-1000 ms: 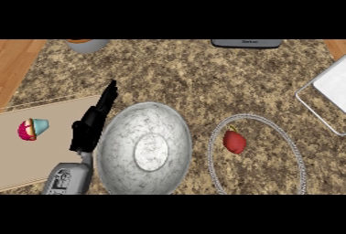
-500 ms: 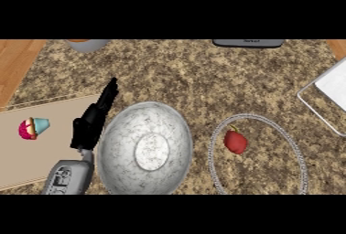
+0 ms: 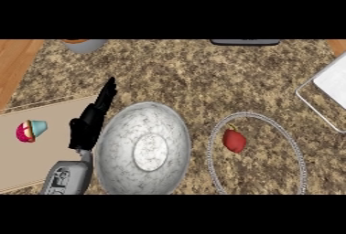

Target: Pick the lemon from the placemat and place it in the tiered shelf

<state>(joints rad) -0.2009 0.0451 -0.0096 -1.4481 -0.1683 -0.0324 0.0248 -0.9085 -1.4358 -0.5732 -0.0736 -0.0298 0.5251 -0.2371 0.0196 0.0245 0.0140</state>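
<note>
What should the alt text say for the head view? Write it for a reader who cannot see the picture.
The robot's left hand rests open, fingers straight, beside a grey marbled bowl on a speckled stone counter. A cupcake sits on a beige placemat at left; a red fruit lies inside a wire-rimmed ring at right.

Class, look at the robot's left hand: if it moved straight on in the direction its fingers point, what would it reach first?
The left hand points up and slightly right across bare speckled granite counter. The way looks free to the picture's top; the grey cup with orange rim lies left of that line, though depth is unclear.
</note>
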